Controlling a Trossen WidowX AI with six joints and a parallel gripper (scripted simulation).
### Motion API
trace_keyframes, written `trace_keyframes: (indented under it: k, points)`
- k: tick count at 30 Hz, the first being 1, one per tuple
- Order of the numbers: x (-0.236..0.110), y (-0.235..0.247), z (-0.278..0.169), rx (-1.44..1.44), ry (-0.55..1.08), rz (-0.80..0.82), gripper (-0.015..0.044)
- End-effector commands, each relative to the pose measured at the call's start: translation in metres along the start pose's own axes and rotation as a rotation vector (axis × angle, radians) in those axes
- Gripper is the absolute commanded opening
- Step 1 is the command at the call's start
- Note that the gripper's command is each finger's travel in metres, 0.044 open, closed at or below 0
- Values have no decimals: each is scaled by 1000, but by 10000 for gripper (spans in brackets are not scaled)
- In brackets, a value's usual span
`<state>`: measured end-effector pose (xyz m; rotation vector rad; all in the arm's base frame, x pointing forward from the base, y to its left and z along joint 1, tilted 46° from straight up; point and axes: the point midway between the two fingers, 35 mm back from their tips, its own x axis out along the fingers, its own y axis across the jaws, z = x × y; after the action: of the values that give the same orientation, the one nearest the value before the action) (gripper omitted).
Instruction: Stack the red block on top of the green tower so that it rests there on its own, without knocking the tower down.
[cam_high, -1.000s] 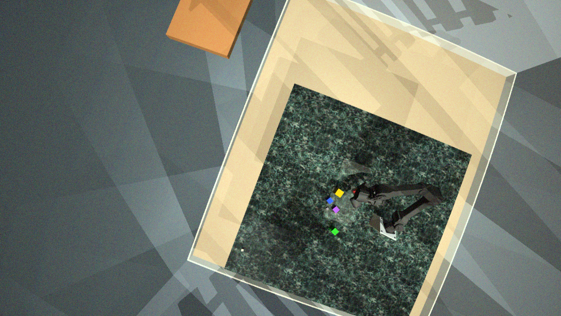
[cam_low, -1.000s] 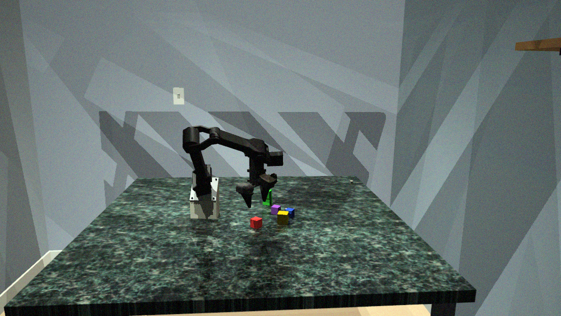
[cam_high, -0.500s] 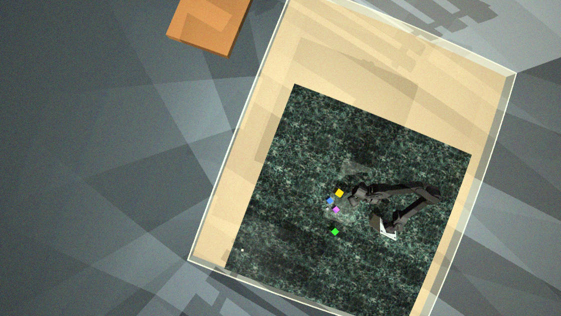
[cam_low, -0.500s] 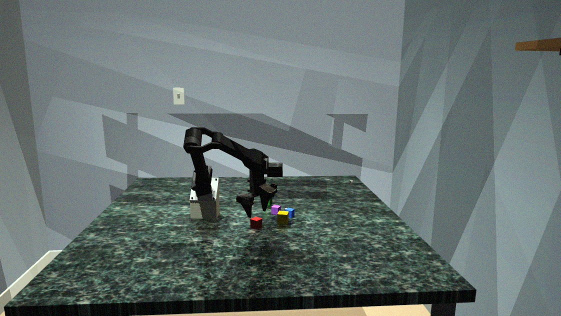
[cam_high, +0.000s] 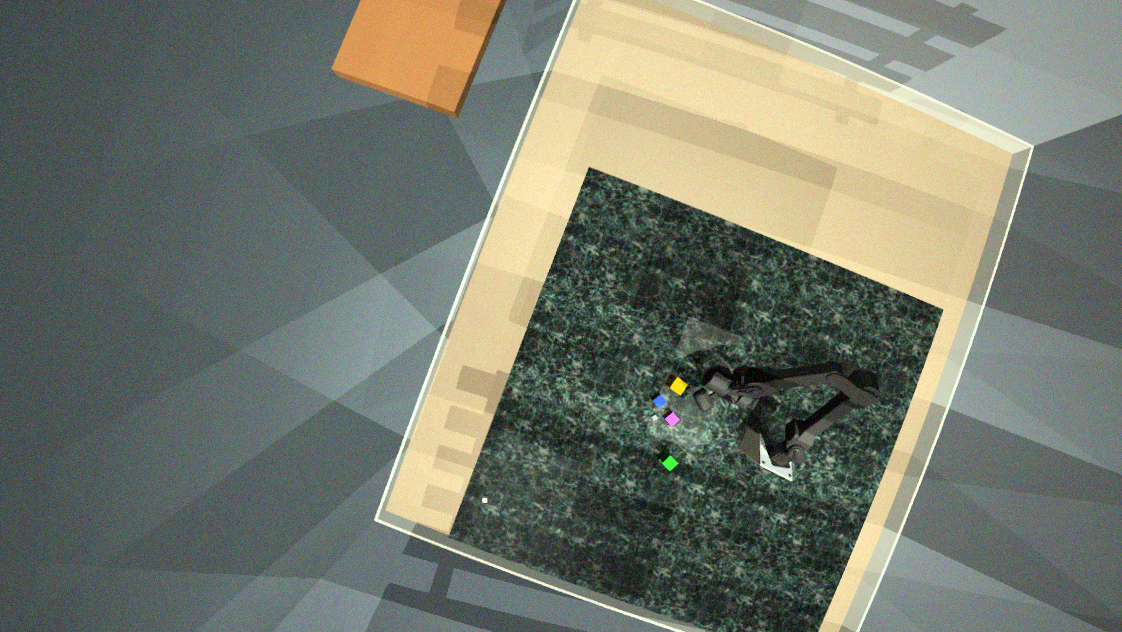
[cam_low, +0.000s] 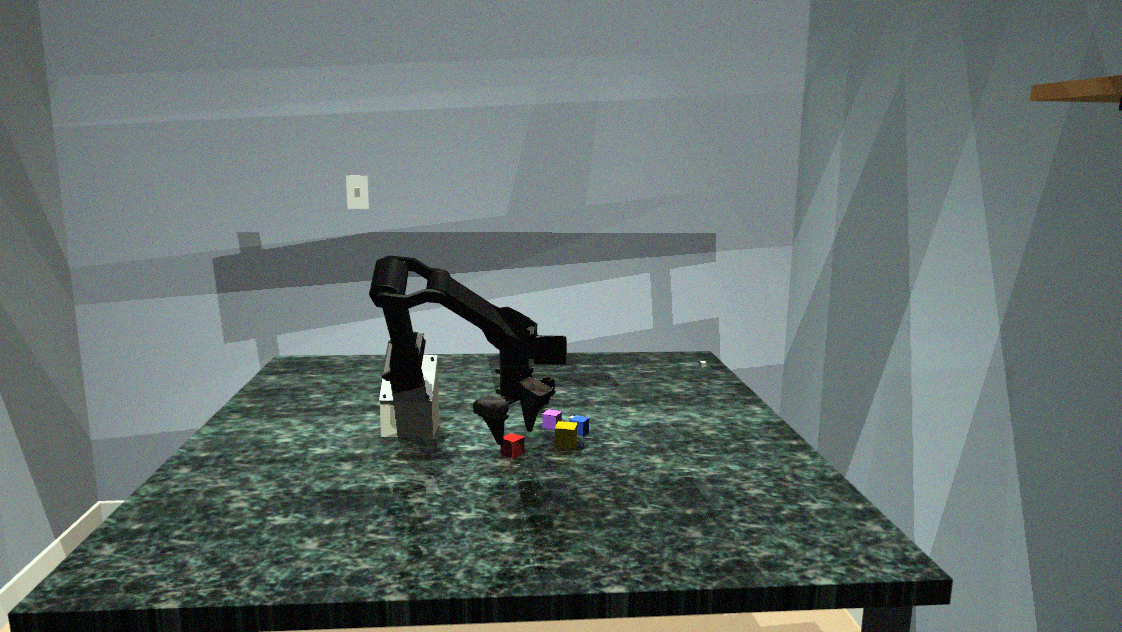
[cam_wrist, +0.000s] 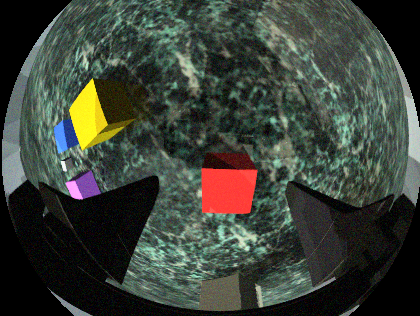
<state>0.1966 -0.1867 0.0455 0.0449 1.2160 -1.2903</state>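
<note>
The red block (cam_low: 512, 445) (cam_wrist: 227, 193) lies on the dark marble table (cam_high: 628, 274) (cam_low: 628, 518) (cam_wrist: 279, 48). My gripper (cam_high: 705, 390) (cam_low: 514, 424) (cam_wrist: 223, 186) is open and empty. It hangs just above the red block, with one finger on either side of it in the wrist view. In the top view the gripper hides the red block. The green tower (cam_high: 668, 463) stands apart from the gripper, beyond the purple block. I cannot see it in the side view or the wrist view.
A yellow block (cam_high: 678, 385) (cam_low: 566, 435) (cam_wrist: 89, 114), a blue block (cam_high: 660, 401) (cam_low: 580, 424) (cam_wrist: 64, 136) and a purple block (cam_high: 672, 419) (cam_low: 551, 418) (cam_wrist: 83, 185) lie close together beside the gripper. The arm's base (cam_low: 408, 408) stands further back.
</note>
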Motion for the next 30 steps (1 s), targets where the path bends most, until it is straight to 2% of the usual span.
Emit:
trace_keyframes:
  k: [1, 12, 30]
  points:
    - [10, -1, -4, -10, 9, -7, 440]
    - [26, -3, -5, -10, 7, -9, 440]
    - [25, -3, -5, -4, 3, -10, 440]
